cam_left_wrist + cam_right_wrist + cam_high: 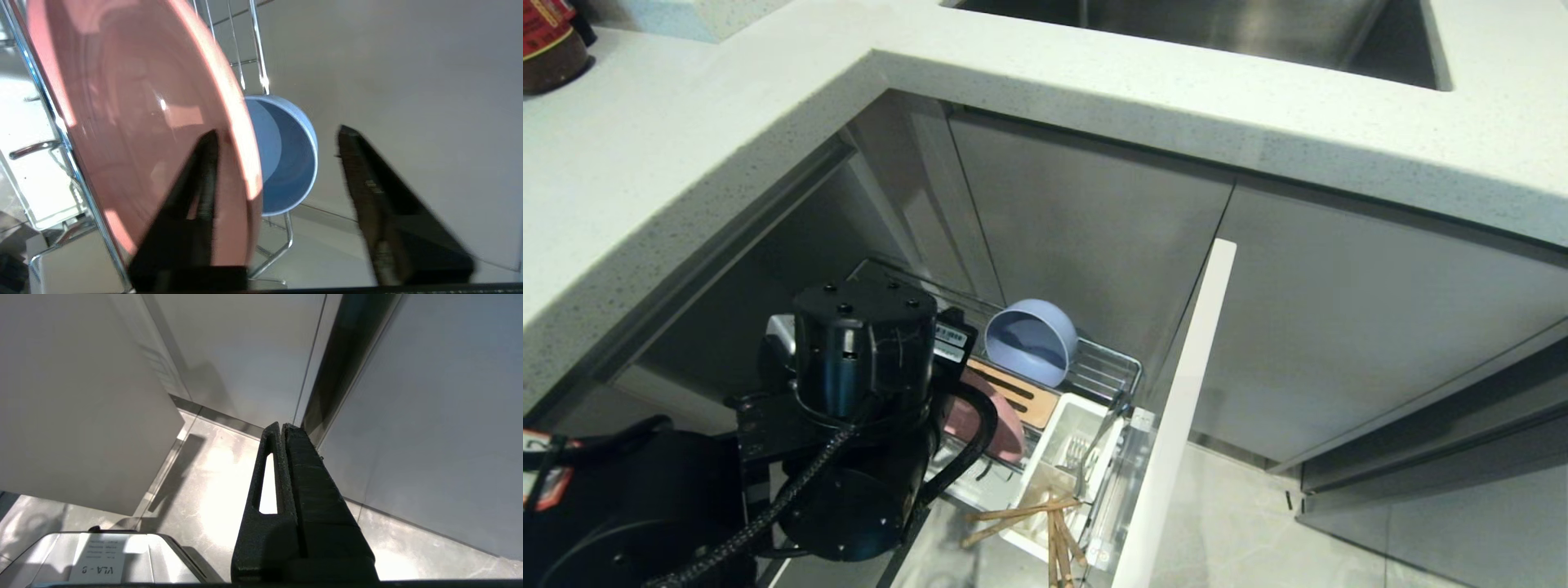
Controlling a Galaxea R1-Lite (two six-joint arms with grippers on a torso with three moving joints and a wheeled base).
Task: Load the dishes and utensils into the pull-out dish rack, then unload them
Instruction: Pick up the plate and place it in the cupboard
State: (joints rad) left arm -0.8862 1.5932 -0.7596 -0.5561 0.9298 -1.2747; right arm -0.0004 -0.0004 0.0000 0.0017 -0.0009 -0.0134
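The pink plate [135,122] stands on edge between chrome prongs of the pull-out dish rack [49,106]. My left gripper [278,131] is open around the plate's rim: one finger lies against its face, the other stands well clear. Behind the plate, the pale-blue bowl [286,163] rests on its side. In the head view the left wrist [862,359] covers most of the plate [1005,425]; the bowl [1031,341] shows at the rack's [1107,367] back. Chopsticks [1021,516] and a fork [1078,451] sit in the white cutlery cup [1054,457]. My right gripper [282,425] is shut and empty, parked over the floor.
The rack's pale door front [1184,408] stands pulled out to the right of the cup. A tan slotted wooden strip [1021,392] lies beside the plate. The speckled countertop [727,147] overhangs the open cabinet, with a sink [1217,33] above and closed cabinet doors [1380,343] to the right.
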